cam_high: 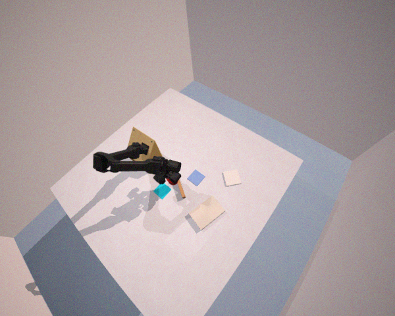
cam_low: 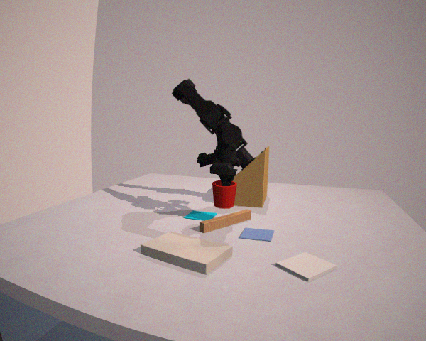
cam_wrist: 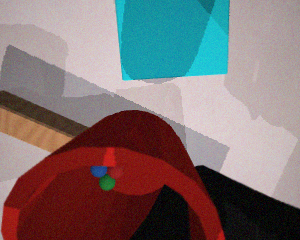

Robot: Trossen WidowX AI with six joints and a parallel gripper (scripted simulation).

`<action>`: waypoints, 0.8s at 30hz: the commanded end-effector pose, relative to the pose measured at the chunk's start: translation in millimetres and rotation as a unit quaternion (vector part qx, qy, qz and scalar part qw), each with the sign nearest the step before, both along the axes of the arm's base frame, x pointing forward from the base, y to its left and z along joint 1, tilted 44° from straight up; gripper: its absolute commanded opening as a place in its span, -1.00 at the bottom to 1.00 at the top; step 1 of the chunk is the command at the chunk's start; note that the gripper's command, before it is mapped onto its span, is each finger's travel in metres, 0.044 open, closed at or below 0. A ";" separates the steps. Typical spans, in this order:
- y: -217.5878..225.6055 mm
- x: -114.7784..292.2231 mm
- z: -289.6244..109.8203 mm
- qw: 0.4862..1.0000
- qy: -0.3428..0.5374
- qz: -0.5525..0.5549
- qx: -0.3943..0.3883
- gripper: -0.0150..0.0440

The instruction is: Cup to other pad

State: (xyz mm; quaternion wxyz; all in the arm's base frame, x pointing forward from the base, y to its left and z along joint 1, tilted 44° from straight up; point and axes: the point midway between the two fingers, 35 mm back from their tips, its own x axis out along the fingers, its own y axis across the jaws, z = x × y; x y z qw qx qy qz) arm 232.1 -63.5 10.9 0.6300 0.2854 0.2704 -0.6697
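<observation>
My gripper (cam_low: pixel 226 180) is shut on the wall of the red cup (cam_high: pixel 172 182) (cam_low: pixel 224 195) (cam_wrist: pixel 135 127), with a finger inside the rim. The cup is held above the table, roughly upright. A blue marble (cam_wrist: pixel 99 171), a green marble (cam_wrist: pixel 107 182) and a reddish marble (cam_wrist: pixel 116 172) lie inside it. The cyan pad (cam_high: pixel 162 191) (cam_low: pixel 200 215) (cam_wrist: pixel 210 57) lies flat near the cup and has nothing on it. The blue pad (cam_high: pixel 195 178) (cam_low: pixel 256 234) lies bare on the other side of the wooden bar. The fingertips are partly hidden by the cup.
The wooden bar (cam_high: pixel 182 189) (cam_low: pixel 226 221) (cam_wrist: pixel 25 126) lies between the pads, close to the cup. A thick cream block (cam_high: pixel 207 212) (cam_low: pixel 185 249) and a thin cream slab (cam_high: pixel 232 178) (cam_low: pixel 306 266) lie farther from the arm. A tan wedge (cam_high: pixel 139 137) (cam_low: pixel 251 187) stands by the arm.
</observation>
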 end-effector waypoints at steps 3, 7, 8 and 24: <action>-5.5 -4.3 7.8 1.000 -0.002 0.003 -0.003 -0.49; -9.2 -7.8 11.9 1.000 -0.002 0.003 -0.003 -0.49; -10.1 -8.6 12.9 1.000 -0.002 0.003 -0.003 -0.49; -24.6 -22.2 29.3 1.000 -0.001 0.003 -0.003 -0.49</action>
